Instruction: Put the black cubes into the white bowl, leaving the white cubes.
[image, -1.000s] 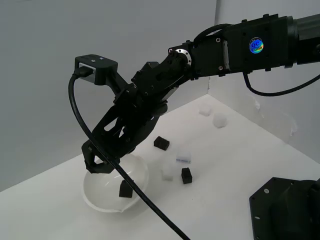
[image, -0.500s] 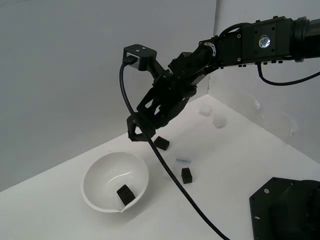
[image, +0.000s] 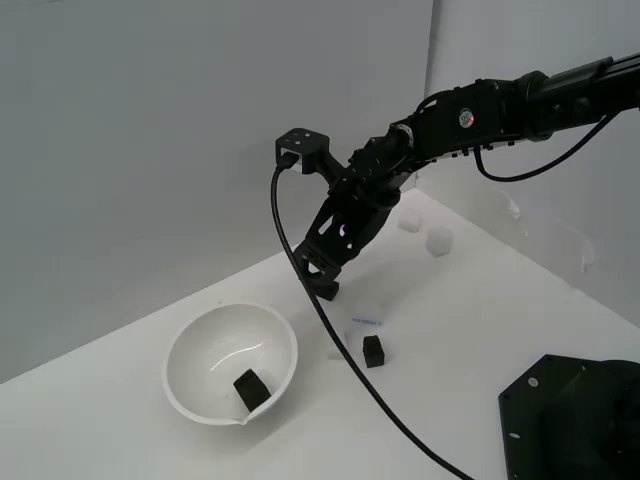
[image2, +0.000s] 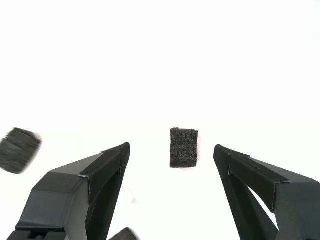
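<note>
— Where's the hand (image2: 172, 165)?
— Spread wide, empty, over a rough, foamy black cube (image2: 183, 147) on the bench (image: 480, 300).
— The rest?
— One matte cube (image: 250, 387) lies inside the glossy round bowl (image: 190, 350); another (image: 373, 350) sits beside a white cube (image: 367, 315).

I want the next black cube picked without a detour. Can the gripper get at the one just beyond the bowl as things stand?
Probably yes: the gripper is open, and that black cube sits between its fingers with nothing in the way.
</note>
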